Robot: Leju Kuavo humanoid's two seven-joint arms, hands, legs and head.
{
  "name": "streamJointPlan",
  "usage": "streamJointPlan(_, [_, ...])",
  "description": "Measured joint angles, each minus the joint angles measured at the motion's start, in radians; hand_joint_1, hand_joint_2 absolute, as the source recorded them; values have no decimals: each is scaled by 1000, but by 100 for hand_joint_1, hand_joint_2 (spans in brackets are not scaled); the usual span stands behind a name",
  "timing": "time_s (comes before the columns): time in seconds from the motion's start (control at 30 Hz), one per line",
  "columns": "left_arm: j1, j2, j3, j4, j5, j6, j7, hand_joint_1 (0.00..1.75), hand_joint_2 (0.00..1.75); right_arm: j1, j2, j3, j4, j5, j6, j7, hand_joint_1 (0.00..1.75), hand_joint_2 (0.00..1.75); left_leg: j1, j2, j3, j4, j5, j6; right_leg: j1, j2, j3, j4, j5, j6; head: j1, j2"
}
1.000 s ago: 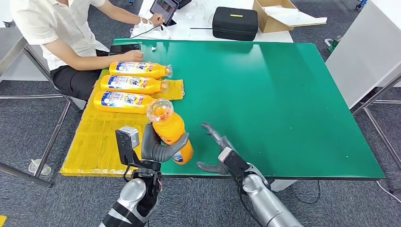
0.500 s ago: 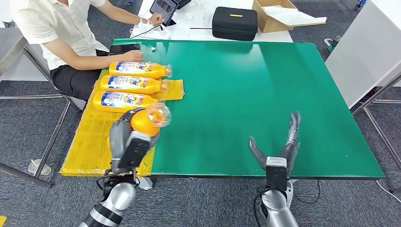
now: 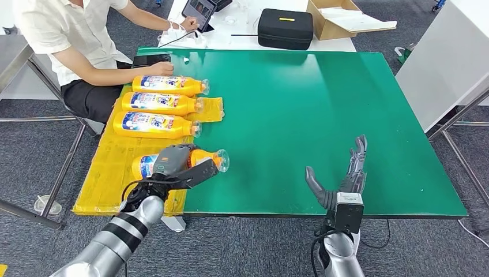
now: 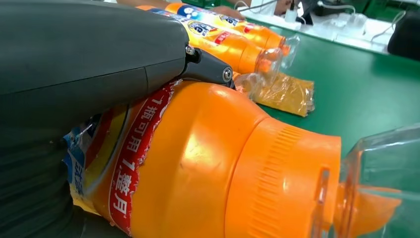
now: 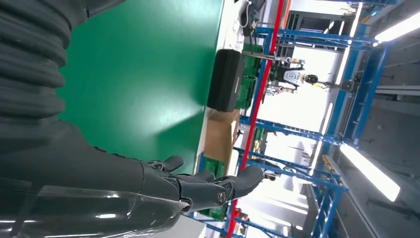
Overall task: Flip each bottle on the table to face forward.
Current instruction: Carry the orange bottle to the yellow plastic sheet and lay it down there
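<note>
Left hand gripping orange bottle — seemingly lying on yellow mat, right hand spread, empty

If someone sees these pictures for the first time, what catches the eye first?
The left hand grips an orange bottle lying at the green table's near left edge. Beyond it, three labelled bottles lie in a row on yellow sheeting. The right hand is empty, its fingers spread.

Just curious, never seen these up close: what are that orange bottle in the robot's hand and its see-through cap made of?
The orange bottle looks like glossy opaque plastic, judging by soft highlights and a ridged moulded collar. Its cap seems clear hard plastic; the table shows through it.
</note>
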Motion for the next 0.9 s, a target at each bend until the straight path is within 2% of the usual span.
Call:
streamJointPlan(0.07, [-31, -3, -2, 52, 1, -2, -1, 174, 175, -4, 5, -1, 12, 0, 7, 0, 0, 175, 0, 0, 0, 0, 0, 0, 0, 0, 0, 0, 0, 0, 0, 0])
streamJointPlan(0.13, [-52, -5, -4, 92, 3, -8, -5, 167, 175, -5, 10, -1, 23, -1, 14, 0, 0, 175, 0, 0, 1, 0, 0, 0, 0, 0, 1, 0, 0, 0, 0, 0])
streamJointPlan(0.27, [-82, -5, -7, 153, 12, -32, -11, 5, 175, -8, 16, -1, 46, -7, 22, 0, 0, 175, 0, 0, 3, 0, 0, 0, 0, 0, 3, 0, 0, 0, 0, 0])
streamJointPlan(0.3, [-87, -5, -8, 165, 11, -36, -8, 0, 175, -9, 16, -1, 50, -8, 23, 0, 0, 175, 0, 0, 3, 0, 0, 0, 0, 0, 3, 0, 0, 0, 0, 0])
streamJointPlan(0.5, [-96, -1, -9, 233, 5, -80, 19, 0, 175, -13, 17, -1, 59, 0, 8, 0, 0, 175, 0, 0, 3, 0, 0, 0, 0, 0, 3, 0, 0, 0, 0, 0])
streamJointPlan(0.7, [-110, 8, 0, 267, 42, -133, -1, 0, 175, -27, 13, -2, 75, -4, 8, 0, 0, 175, 0, 0, 3, 0, 0, 0, 0, 0, 4, 0, 0, 0, 0, 0])
streamJointPlan(0.9, [-112, 11, 1, 271, 47, -140, -8, 0, 175, -32, 12, -2, 80, -4, 13, 0, 0, 175, 0, 0, 4, 0, 0, 0, 0, 0, 5, 0, -1, 0, 0, 0])
